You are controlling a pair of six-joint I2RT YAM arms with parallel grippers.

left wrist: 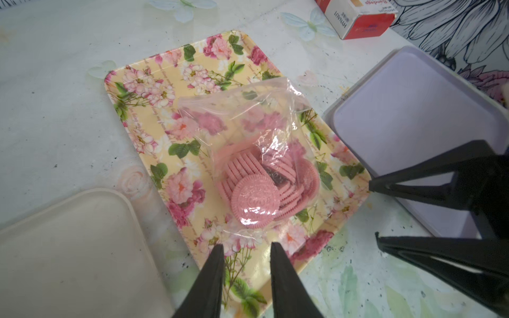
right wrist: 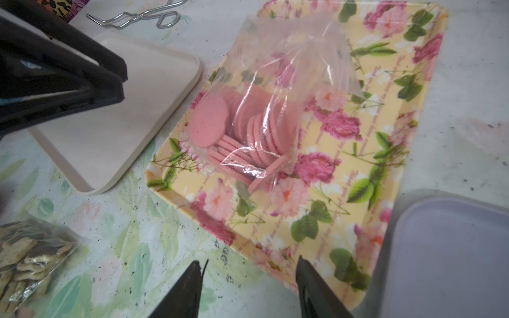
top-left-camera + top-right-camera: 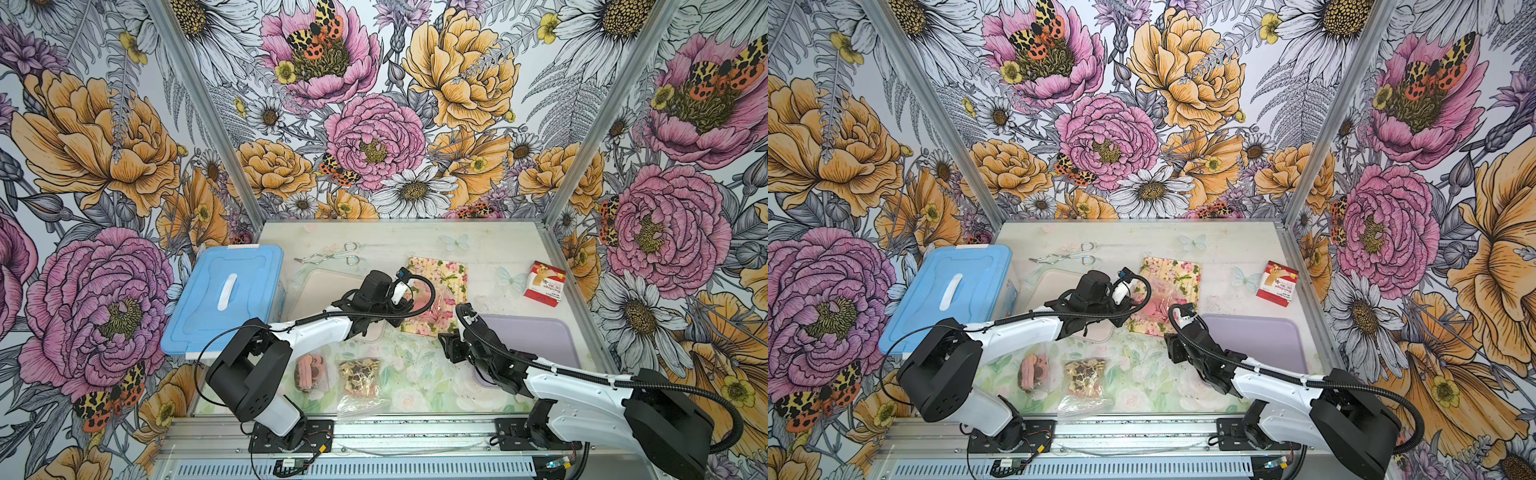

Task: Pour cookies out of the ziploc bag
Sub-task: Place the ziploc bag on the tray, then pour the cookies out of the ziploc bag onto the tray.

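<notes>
Floral walls [image 3: 374, 124] ring a tabletop [image 3: 490, 249] where the bag [image 1: 248, 118] of pink cookies [image 1: 253, 201] lies flat on the near half of a flowered tray [image 1: 132, 82], midway between the side edges. The left gripper [image 1: 248, 245] hovers at the bag's left edge, jaws narrowly parted and empty. The right gripper [image 2: 249, 260] hangs off the tray's near corner, jaws wider, also empty. The slick film could slip from a shallow pinch, or a crooked lift could send cookies over the tray's rim. Whether the bag is unsealed cannot be told.
</notes>
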